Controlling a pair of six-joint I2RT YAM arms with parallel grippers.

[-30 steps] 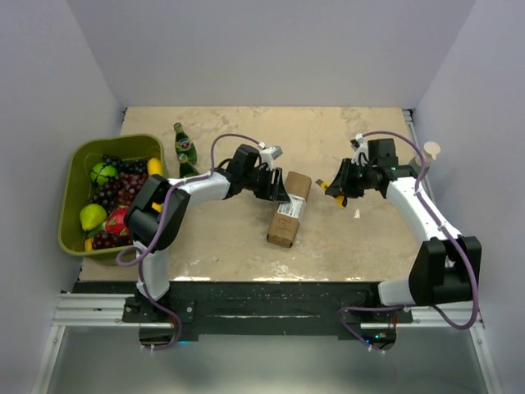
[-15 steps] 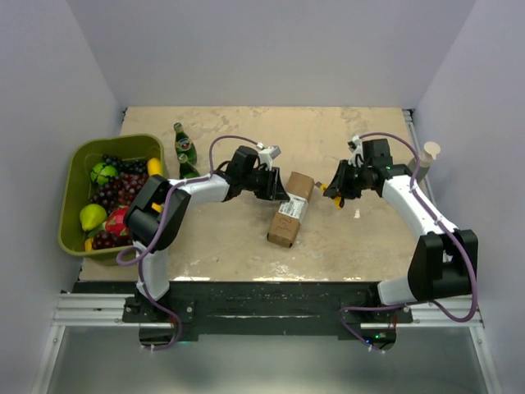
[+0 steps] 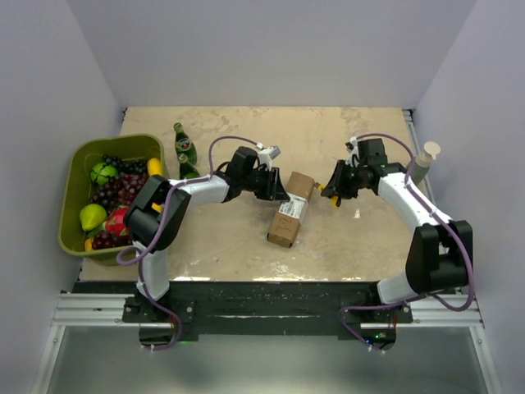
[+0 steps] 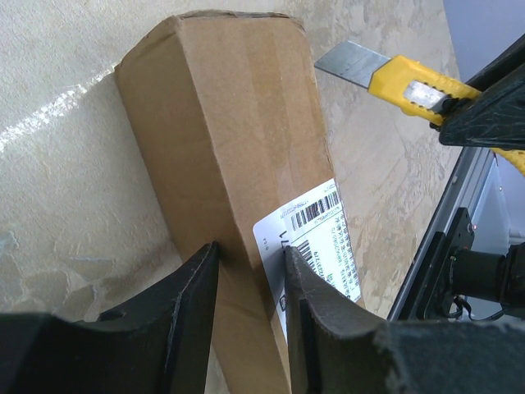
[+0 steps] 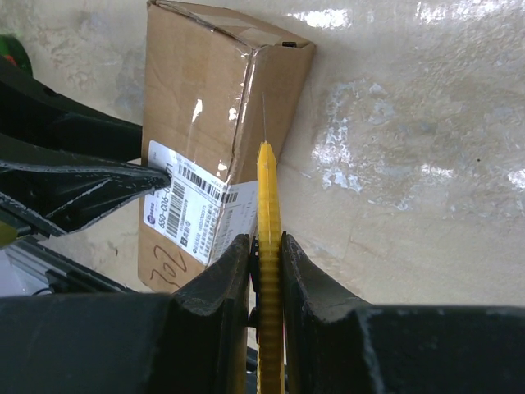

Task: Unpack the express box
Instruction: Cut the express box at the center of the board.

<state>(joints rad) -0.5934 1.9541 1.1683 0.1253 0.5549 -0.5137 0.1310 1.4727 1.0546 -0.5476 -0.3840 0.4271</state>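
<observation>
Jaws of the left gripper [image 4: 248,250] clamp the express box [image 4: 221,123], which lies sealed at the middle of the table [image 3: 213,246]. The right gripper [image 5: 264,240] grips a yellow utility knife [image 5: 268,189], its blade [image 4: 349,63] seemingly just short of the end seam. Cutting and emptying remain.

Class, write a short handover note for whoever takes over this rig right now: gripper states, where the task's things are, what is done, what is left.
Left gripper: shut on the express box, bracing it flat on the table.
Right gripper: shut on the yellow utility knife, blade out, its tip near the box's far end with a gap between them.
Done: box braced, knife in hand and lined up.
Left: cut the tape, open the flaps, take out whatever is inside. The box is sealed for now.
</observation>
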